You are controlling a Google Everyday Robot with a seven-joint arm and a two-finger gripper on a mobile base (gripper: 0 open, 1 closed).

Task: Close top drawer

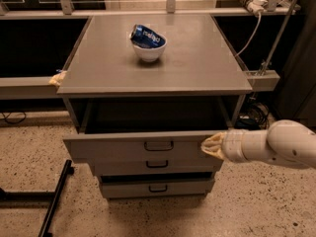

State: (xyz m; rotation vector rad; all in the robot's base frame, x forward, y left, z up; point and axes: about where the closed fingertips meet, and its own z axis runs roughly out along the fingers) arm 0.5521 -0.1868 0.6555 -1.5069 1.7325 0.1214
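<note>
- Camera view looked down on a grey cabinet [197, 68] with three drawer fronts stacked below its flat top.
- The top drawer [118, 147] stood partly pulled out from the cabinet, its dark-walled box open to view behind the flat grey front, which jutted forward of the two fronts beneath it.
- A dark loop handle [158, 145] sat at the middle of that front.
- The gripper [211, 146] was at the right end of the top drawer's front, its pale tip touching or just against the panel, level with the handle and well to the handle's right.
- The claw was clenched (its tip showed only as one pale mass).
- The white arm [276, 144] reached in from the right edge, lying roughly level.
- The middle drawer [123, 167] and the bottom drawer [128, 187] sat further back under the top one, each with a smaller dark handle.
- A white bowl [149, 51] stood near the back middle of the cabinet top, with a blue can [147, 36] in it.
- Speckled floor [29, 147] lay around the cabinet; a black bar [54, 201] ran across it at lower left.
</note>
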